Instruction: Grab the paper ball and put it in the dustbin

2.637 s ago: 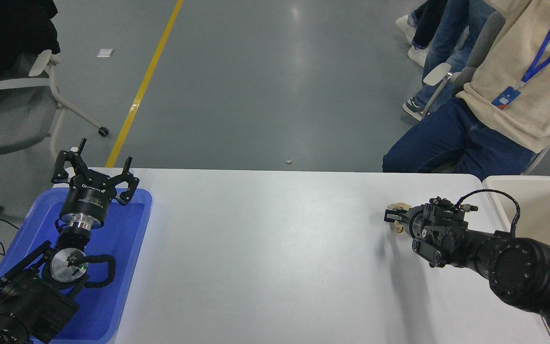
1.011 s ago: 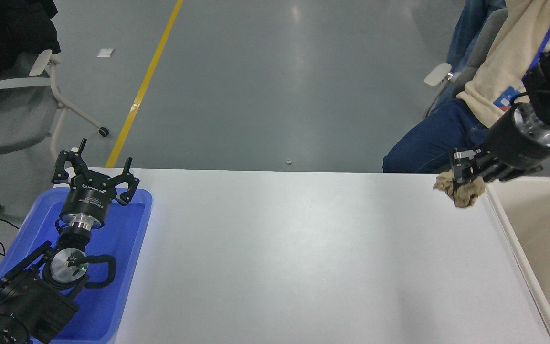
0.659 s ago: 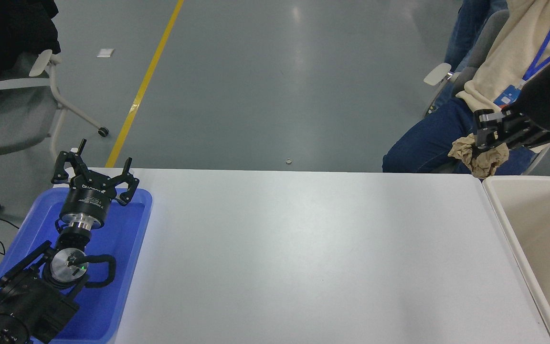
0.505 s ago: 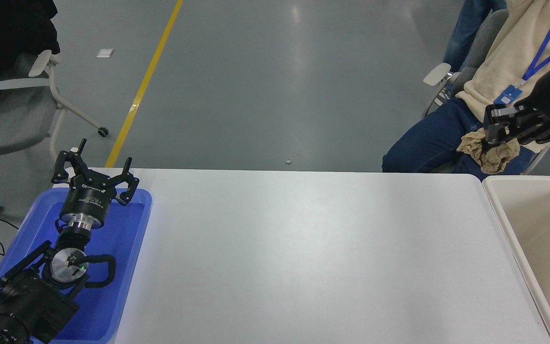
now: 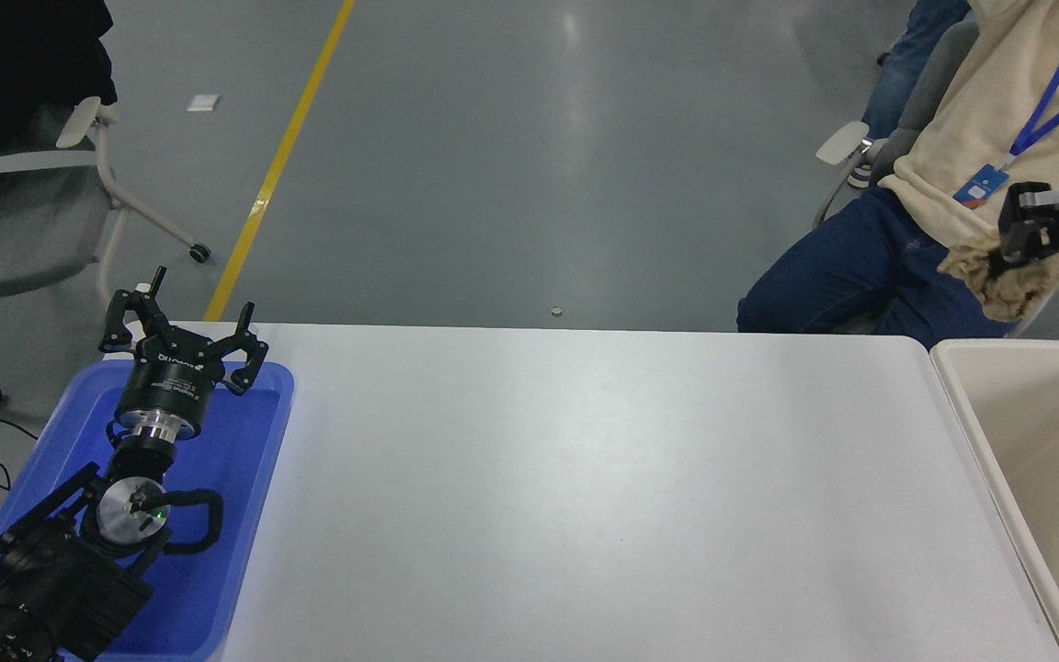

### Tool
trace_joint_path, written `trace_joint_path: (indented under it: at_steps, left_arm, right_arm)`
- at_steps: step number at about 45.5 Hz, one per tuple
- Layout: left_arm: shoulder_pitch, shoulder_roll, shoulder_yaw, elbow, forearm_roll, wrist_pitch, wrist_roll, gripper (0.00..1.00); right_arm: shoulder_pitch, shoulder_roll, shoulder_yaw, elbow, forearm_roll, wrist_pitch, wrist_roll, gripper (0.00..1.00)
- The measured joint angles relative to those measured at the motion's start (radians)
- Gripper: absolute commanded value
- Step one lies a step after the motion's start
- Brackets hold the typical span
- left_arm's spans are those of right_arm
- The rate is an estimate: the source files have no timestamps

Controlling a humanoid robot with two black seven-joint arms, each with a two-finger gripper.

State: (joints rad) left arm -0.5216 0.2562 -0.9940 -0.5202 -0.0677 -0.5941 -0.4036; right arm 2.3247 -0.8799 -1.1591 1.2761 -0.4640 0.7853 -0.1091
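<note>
Two black arms frame the white worktop (image 5: pixel 585 478): at lower left, the parked left end effector (image 5: pixel 182 333) hangs with fingers spread over a blue tray (image 5: pixel 244 515). At right, the cream dustbin (image 5: pixel 962 405) runs along the frame's edge. Beyond it, at upper right, the right end effector (image 5: pixel 1012 248) clamps the tan paper ball (image 5: pixel 1007 285), which dangles just below its fingers, above and past the bin's far rim, in front of a seated person (image 5: pixel 870 267). Half a second ago the ball hung further left; it has since travelled right, toward the bin's opening, likely nearing release.
</note>
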Motion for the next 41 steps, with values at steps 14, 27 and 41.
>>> trace_joint_path:
  at_steps: [14,27,41]
  left_arm:
    - [0.0,0.0,-0.001,0.0,-0.001,0.0,0.0,1.0]
    - [0.0,0.0,-0.001,0.0,-0.001,-0.001,0.0,1.0]
    - [0.0,0.0,-0.001,0.0,-0.002,-0.001,0.0,1.0]
  right_arm:
    - [-0.355,-0.082,0.099,-0.315,0.001,0.0,-0.003,0.0]
    - [-0.891,-0.013,0.456,-0.754,0.021,0.0,-0.004,0.0]
    - [-1.262,0.174,0.671,-1.182,0.037,-0.003,-0.001,0.0]
